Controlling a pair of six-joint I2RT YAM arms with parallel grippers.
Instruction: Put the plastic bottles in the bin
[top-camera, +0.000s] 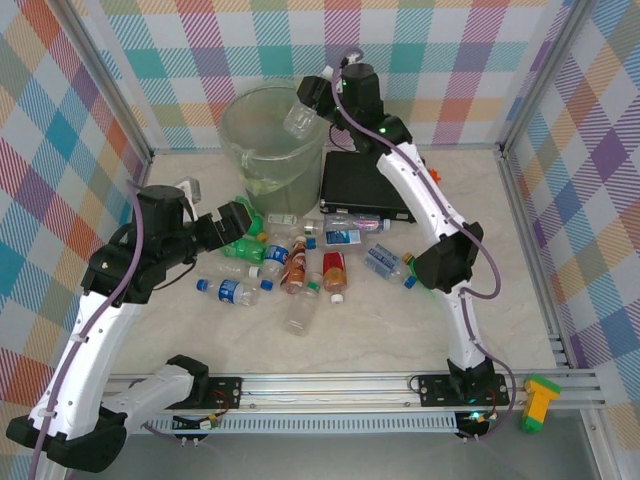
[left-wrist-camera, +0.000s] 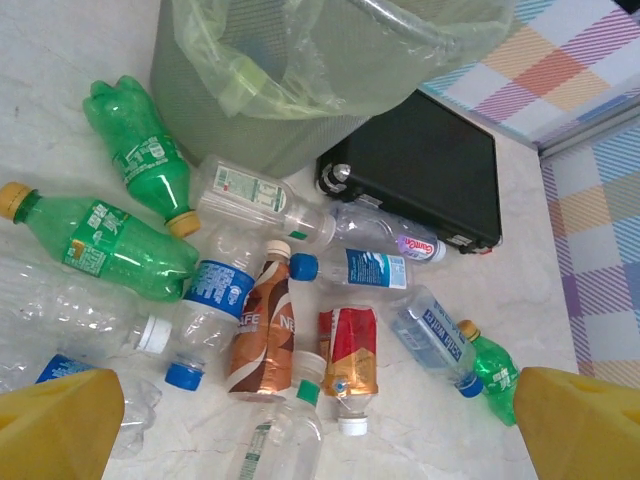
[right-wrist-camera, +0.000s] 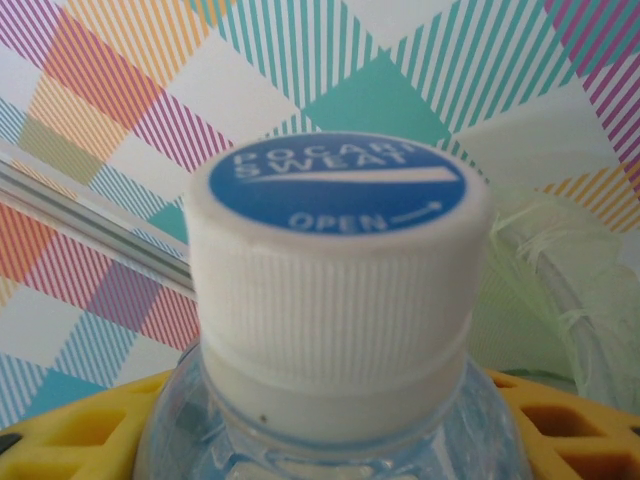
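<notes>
right fingers (right-wrist-camera: 565, 425) clamp a clear white-capped bottle (right-wrist-camera: 335, 290) above the bin (top-camera: 245, 150) rim. left fingers (left-wrist-camera: 60, 425) spread wide, empty, with the other bottles (left-wrist-camera: 255, 320) strewn on the worktop (left-wrist-camera: 530, 285) just ahead of them.

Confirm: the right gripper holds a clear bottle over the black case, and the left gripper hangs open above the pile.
Wrong place: the top external view shows the right gripper holding the clear bottle over the bin, not the black case.

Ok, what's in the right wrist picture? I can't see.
A clear bottle with a white-and-blue POCARI SWEAT cap sits close up between the right tool's yellow fingers. The bin's pale green liner and a checked wall are behind.
</notes>
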